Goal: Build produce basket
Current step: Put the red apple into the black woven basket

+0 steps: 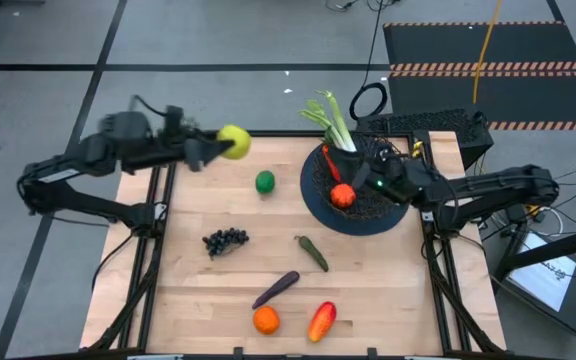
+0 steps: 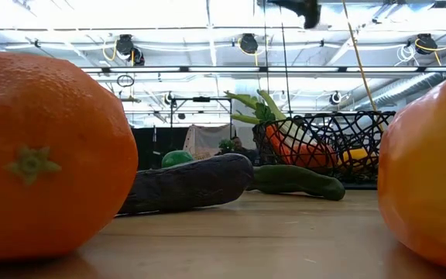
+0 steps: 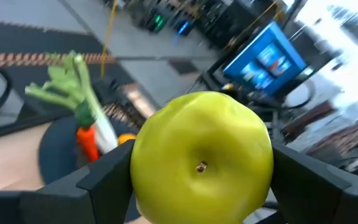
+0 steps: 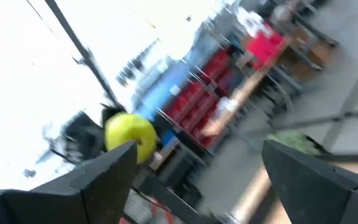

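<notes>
The left gripper (image 1: 226, 146) pinches a round yellow-green toy apple (image 1: 234, 141) between its dark fingers (image 3: 98, 177), held above the far left part of the pale wooden table (image 1: 198, 290), well apart from the round black wire-mesh basket (image 1: 318, 205). The right gripper (image 1: 360, 172) hangs over the basket with its jaws spread and nothing between them. Inside the basket sit a white-green leek (image 1: 334, 122), an orange carrot (image 1: 329, 163) and a red tomato (image 1: 342, 195). Left of the basket lies a small green lime (image 1: 265, 182); nearer the table's front lie dark grapes (image 1: 225, 240), a green pickle (image 1: 313, 253), a purple eggplant (image 1: 276, 289), an orange (image 1: 266, 320) and a red-yellow mango (image 1: 322, 321).
</notes>
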You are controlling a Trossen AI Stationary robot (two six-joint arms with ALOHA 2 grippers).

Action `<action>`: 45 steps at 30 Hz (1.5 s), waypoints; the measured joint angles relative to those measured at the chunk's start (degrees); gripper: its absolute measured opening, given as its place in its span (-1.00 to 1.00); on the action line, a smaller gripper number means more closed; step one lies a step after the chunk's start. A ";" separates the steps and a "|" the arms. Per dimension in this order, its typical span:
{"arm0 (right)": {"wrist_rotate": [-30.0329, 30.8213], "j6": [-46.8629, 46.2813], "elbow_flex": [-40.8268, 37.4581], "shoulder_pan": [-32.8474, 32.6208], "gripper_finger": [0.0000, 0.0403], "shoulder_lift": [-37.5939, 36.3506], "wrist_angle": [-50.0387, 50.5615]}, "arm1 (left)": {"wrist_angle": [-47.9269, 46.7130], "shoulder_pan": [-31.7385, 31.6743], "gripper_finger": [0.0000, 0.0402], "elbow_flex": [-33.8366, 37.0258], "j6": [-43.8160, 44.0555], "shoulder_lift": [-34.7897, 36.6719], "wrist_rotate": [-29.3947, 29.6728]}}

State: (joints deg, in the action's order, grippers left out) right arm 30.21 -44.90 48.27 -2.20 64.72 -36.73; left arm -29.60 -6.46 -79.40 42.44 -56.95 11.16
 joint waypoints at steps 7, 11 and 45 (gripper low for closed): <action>-2.84 -0.27 0.00 -0.95 0.67 2.67 -9.14 | 2.62 -0.87 0.66 0.00 -6.23 3.94 2.15; -3.51 -0.65 0.00 -2.08 0.67 2.67 -7.99 | 4.73 -2.24 0.61 0.00 -6.99 3.90 2.14; -4.99 20.53 5.03 -0.02 0.67 -1.99 10.85 | 14.61 -6.87 0.64 0.07 14.18 -5.53 -3.83</action>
State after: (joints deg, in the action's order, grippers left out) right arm 25.22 -24.37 53.30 -2.22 62.74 -25.88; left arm -14.99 -13.33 -79.33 56.63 -62.48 7.34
